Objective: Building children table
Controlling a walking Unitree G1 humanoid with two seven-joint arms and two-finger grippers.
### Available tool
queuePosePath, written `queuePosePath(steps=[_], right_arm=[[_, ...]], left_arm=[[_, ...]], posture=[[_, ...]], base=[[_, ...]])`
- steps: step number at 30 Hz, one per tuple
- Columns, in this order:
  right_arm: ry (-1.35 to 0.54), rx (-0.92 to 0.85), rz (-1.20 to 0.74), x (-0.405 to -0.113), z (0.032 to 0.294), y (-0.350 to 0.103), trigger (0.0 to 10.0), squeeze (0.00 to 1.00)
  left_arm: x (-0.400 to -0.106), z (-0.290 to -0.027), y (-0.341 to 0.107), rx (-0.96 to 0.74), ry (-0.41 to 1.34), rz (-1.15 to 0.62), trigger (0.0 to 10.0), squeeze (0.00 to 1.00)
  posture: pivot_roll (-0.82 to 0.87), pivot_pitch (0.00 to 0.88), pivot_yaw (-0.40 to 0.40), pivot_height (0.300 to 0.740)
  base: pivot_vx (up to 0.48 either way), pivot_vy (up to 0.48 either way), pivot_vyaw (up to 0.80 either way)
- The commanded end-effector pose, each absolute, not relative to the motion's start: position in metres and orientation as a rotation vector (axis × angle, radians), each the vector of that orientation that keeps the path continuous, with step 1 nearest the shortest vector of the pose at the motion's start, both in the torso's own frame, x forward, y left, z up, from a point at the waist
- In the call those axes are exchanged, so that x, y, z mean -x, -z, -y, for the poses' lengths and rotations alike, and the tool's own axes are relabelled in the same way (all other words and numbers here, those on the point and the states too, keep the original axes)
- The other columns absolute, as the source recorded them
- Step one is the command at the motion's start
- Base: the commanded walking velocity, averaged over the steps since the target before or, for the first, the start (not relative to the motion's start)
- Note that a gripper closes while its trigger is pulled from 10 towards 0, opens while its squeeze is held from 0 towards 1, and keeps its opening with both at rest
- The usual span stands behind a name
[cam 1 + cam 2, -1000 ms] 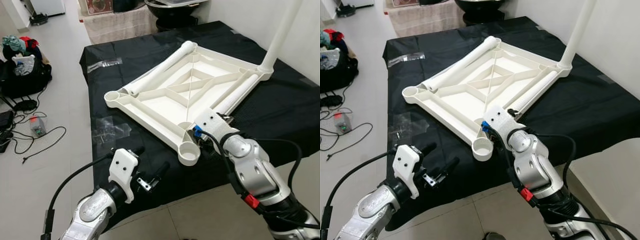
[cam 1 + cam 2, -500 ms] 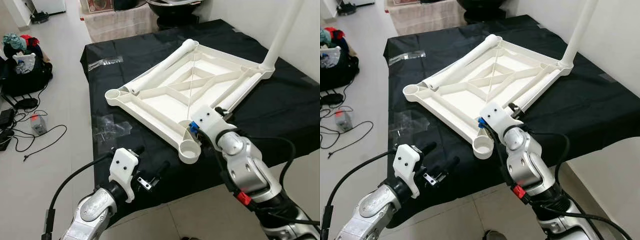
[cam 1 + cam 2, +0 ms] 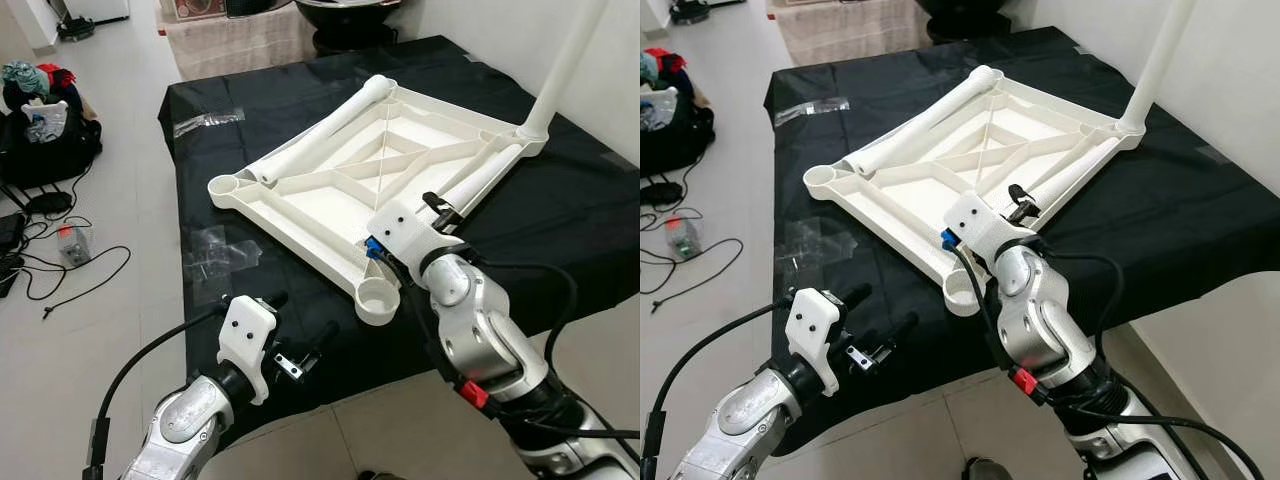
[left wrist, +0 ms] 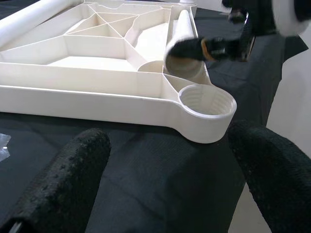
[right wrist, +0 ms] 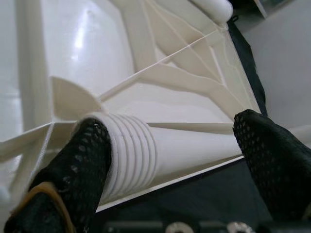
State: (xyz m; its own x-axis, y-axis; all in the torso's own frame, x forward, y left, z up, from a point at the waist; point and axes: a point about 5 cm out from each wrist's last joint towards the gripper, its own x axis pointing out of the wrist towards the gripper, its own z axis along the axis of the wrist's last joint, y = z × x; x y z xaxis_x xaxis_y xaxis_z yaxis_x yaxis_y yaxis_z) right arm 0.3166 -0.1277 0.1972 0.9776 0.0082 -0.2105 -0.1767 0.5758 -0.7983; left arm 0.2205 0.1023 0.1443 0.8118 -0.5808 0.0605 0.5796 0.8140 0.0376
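One leg (image 5: pixel 146 155) btwn right gripper (image 5: pixel 170 160) fingers.

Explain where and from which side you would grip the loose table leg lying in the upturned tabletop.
Grip the loose leg on its smooth shaft, just past the threaded end, coming from above: it lies flat in the tabletop, so only its upper side is free.

Head eyes look down; wrist views close on tabletop (image 3: pixel 330 200).
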Motion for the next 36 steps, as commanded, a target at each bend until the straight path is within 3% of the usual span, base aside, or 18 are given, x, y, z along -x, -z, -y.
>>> queuePosePath(steps=[1, 18, 19, 20, 21, 36], right_arm=[[-0.103, 0.98, -0.238, -0.319, 0.128, -0.177, 10.0, 0.0], [0.013, 1.068, -0.257, -0.352, 0.137, -0.172, 10.0, 0.0], [0.004, 1.081, -0.281, -0.354, 0.137, -0.168, 8.8, 0.0], [0.004, 1.081, -0.281, -0.354, 0.137, -0.168, 8.8, 0.0], [-0.006, 1.083, -0.298, -0.355, 0.138, -0.165, 0.0, 0.0], [-0.003, 1.138, -0.242, -0.357, 0.136, -0.176, 0.0, 0.0]], left_arm=[[-0.219, -0.099, -0.143, -0.021, 0.628, 0.062, 10.0, 0.0], [-0.216, -0.097, -0.145, -0.023, 0.63, 0.063, 10.0, 0.0], [-0.216, -0.097, -0.144, -0.024, 0.632, 0.062, 10.0, 0.0], [-0.216, -0.097, -0.144, -0.024, 0.632, 0.062, 10.0, 0.0], [-0.215, -0.097, -0.144, -0.025, 0.632, 0.061, 10.0, 0.0], [-0.214, -0.098, -0.144, -0.033, 0.632, 0.057, 10.0, 0.0]], posture=[[-0.09, 0.14, -0.007, 0.74], [-0.07, 0.15, -0.01, 0.74], [-0.06, 0.151, -0.01, 0.74], [-0.06, 0.151, -0.01, 0.74], [-0.06, 0.15, -0.012, 0.74], [-0.06, 0.149, -0.006, 0.74]], base=[[0.0, 0.0, 0.0], [0.0, 0.0, 0.0], [0.0, 0.0, 0.0], [0.0, 0.0, 0.0], [0.0, 0.0, 0.0], [0.0, 0.0, 0.0]])
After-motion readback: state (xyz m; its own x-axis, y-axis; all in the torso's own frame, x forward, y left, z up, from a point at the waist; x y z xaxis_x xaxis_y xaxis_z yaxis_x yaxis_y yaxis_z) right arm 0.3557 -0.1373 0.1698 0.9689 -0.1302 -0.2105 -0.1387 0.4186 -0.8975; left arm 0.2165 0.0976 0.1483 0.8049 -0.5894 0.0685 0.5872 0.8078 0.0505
